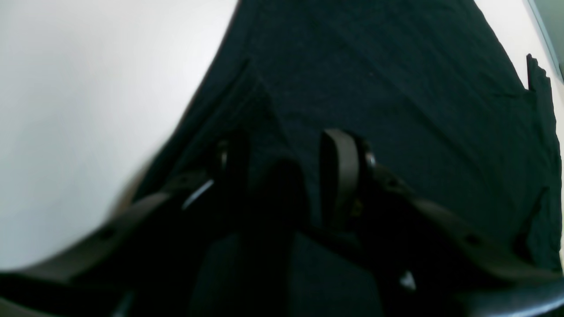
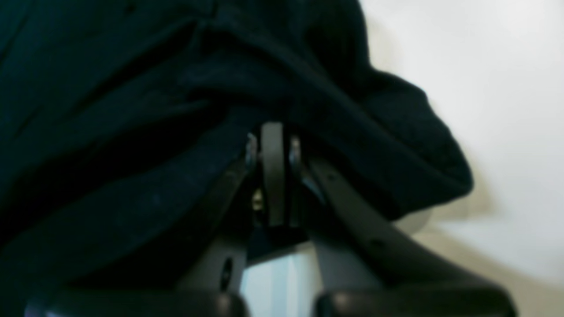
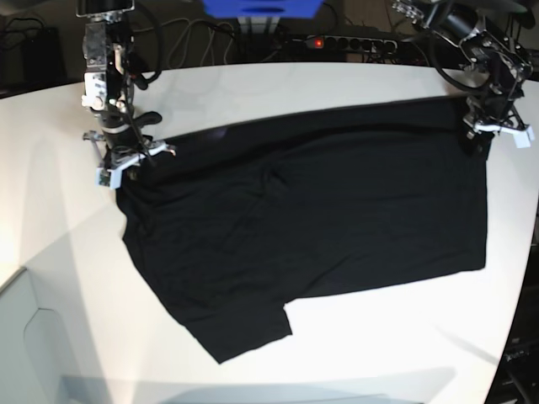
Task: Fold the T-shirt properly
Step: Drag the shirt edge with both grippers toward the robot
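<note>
The black T-shirt [image 3: 320, 219] lies spread flat on the white table [image 3: 278, 88], its far edge running straight between my two grippers. At the table's left, the right gripper [image 3: 126, 160] is shut on a bunched edge of the T-shirt [image 2: 132, 88], its fingertips [image 2: 273, 132] pressed together with cloth draped over them. At the table's right, the left gripper [image 3: 484, 133] sits at the shirt's far right corner. In the left wrist view, the left gripper [image 1: 284, 154] has its fingers apart, with a thick dark bunch of the T-shirt [image 1: 396, 88] between them and creases fanning out from there.
A power strip [image 3: 337, 40] with a red light, cables and a blue object [image 3: 261, 7] lie behind the table's far edge. The table's rounded edge runs close to the shirt on the right [image 3: 526, 252]. Bare tabletop [image 3: 379, 337] shows in front.
</note>
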{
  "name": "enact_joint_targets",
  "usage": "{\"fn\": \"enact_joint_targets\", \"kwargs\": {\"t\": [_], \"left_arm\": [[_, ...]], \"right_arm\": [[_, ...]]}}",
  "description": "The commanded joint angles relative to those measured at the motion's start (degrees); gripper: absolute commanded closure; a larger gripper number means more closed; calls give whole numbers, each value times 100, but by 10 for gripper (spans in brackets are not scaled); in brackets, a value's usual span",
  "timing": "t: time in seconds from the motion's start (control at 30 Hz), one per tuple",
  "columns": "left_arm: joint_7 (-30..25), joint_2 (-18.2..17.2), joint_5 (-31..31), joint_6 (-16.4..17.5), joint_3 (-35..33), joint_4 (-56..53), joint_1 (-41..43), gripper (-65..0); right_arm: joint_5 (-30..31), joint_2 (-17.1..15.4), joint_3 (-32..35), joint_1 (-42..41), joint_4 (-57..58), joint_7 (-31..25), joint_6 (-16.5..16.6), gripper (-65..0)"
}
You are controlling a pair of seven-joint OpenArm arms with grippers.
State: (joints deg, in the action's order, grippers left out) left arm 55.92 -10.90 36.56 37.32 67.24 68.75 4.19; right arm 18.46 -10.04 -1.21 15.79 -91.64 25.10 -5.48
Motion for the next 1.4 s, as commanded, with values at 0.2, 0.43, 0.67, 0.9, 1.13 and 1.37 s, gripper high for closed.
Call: {"fn": "enact_joint_targets", "kwargs": {"t": [0.2,0.43,0.67,0.9,1.13,1.37], "left_arm": [[258,-93,-231,-88,-355,22,210,-267],[258,-110,-267,-88,-364,22,210,-267],[258,-110,-267,-88,-786,30,263,-267],[258,-84,-267,-88,-953,30,377,-267],[258,-119,-231,-88,-962,30,623,-267],[267,48,-231,-88,-1023,804,975,-267]], "right_arm": [[-57,-424,-129,614,7,-317,-63,0],[-57,-407,-604,1124,7,-458,-63,0],[-57,-407,-753,1511,-10,-633,-63,0],[-48,-319,-806,1863,-28,-642,-63,0],[-48,-99,-1263,2205,-318,-642,-63,0],[-48,-90,-1237,2214,-371,-642,-63,0]]}}
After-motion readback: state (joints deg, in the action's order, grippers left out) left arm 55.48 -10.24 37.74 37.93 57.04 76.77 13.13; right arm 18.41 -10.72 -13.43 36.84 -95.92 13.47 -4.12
